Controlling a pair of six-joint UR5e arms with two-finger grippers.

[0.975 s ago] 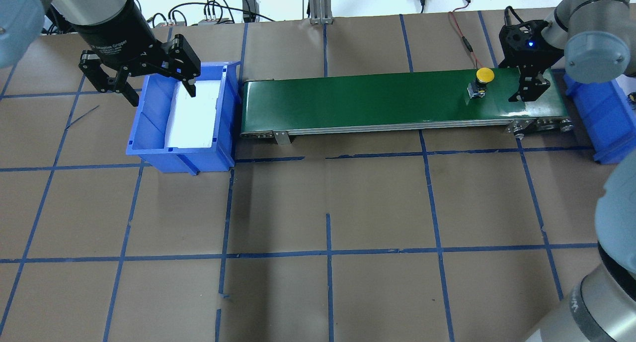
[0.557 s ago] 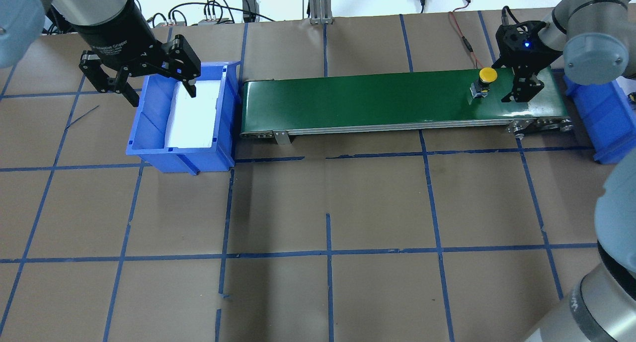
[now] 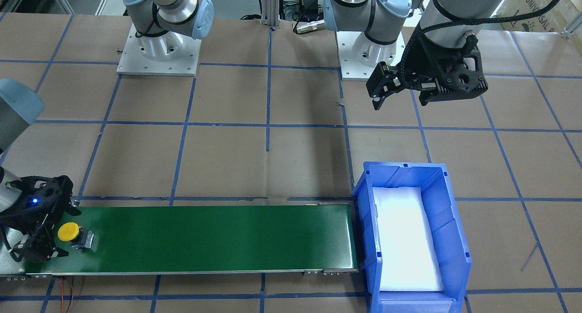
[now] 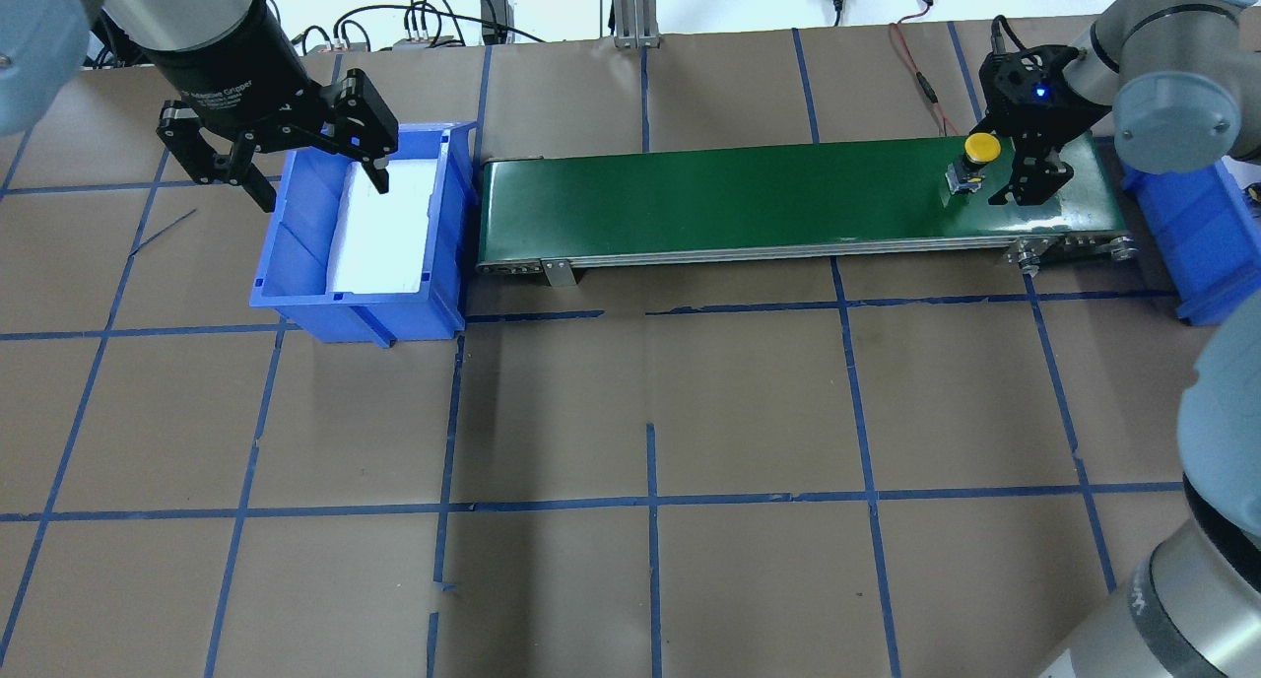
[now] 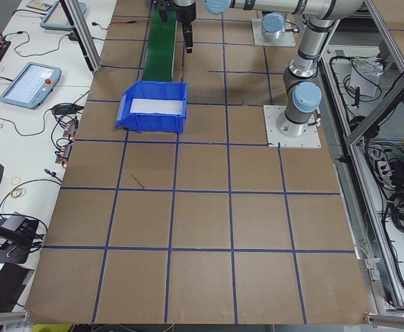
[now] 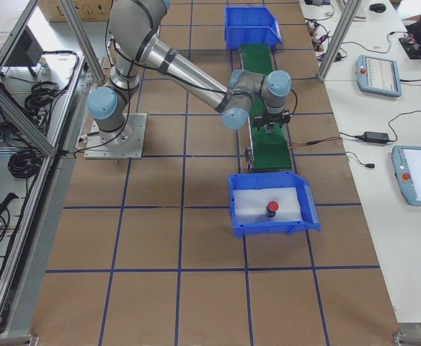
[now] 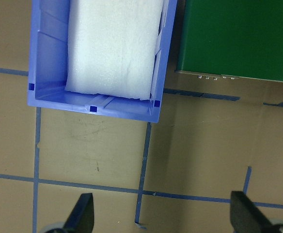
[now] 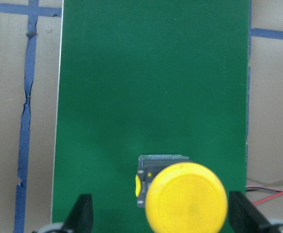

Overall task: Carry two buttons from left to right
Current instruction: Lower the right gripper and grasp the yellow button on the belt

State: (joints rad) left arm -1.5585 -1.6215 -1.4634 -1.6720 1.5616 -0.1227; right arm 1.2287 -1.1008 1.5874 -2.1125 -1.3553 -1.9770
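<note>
Yellow button (image 4: 973, 161) at belt (image 4: 739, 200) end, right hand (image 8: 163, 221) astride.
Hand spread wide, holding nothing; likely placed so to close on it.

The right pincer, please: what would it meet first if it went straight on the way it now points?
Most likely the yellow mushroom-head push button, whose cap sits between the fingers of the open right pincer. The green conveyor belt lies just beneath it. Depth is hard to judge.
</note>
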